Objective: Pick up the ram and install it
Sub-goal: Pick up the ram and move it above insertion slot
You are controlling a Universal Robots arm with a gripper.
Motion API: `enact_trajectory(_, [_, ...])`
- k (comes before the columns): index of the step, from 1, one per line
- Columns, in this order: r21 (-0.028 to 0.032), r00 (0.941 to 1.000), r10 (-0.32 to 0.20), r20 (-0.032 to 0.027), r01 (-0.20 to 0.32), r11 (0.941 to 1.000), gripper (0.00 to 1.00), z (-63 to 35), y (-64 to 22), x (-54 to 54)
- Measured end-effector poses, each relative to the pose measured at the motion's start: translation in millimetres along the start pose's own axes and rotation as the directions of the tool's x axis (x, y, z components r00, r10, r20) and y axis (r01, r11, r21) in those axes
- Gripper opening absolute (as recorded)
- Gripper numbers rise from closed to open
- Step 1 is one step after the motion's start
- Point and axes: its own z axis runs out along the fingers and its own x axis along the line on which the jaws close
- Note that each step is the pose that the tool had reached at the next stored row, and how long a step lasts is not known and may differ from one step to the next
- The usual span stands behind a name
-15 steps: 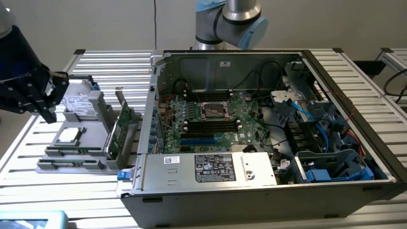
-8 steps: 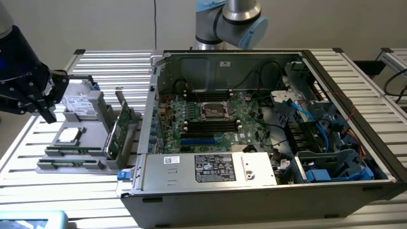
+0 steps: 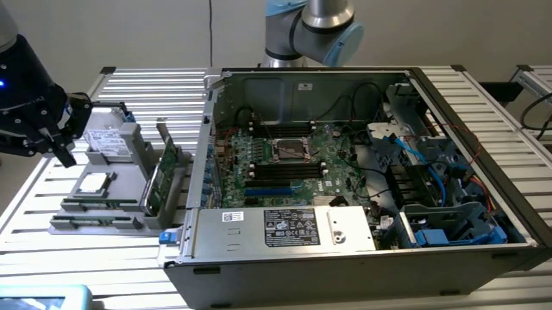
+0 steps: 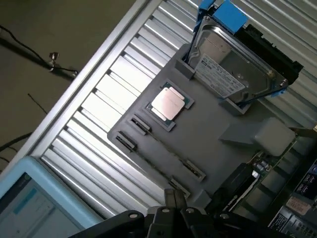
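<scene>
Exterior view, ram (image 3: 102, 205): thin green stick set on edge in a near groove of the grey tray (image 3: 129, 187), hard to make out. Same tray: processor chip (image 3: 93, 184), hard drive (image 3: 108, 143), and green expansion card (image 3: 164, 171) upright on the side toward the open computer case (image 3: 466, 213). Gripper (image 3: 62, 154): fingers closed together, empty, hanging above the tray's near side, apart from the ram.

Plain grey wall (image 3: 121, 32), brightly lit slatted metal table (image 3: 77, 252), brown floor (image 4: 59, 20)
</scene>
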Motion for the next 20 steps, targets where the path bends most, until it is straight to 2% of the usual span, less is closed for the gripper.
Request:
enact_trajectory(5, [-0.0014,0.9958,-0.092,-0.0036,0.092,0.9958,0.11,0.0,0.0,0.0])
enact_trajectory(10, [-0.0032,0.9834,-0.181,-0.0069,0.181,0.9834,0.11,0.0,0.0,0.0])
enact_trajectory(15, [-0.0042,0.9629,-0.269,-0.0112,0.269,0.963,0.11,0.0,-0.1,0.0])
enact_trajectory(20, [-0.0062,0.9342,-0.356,-0.0148,0.356,0.9344,0.11,0.0,-0.1,0.0])
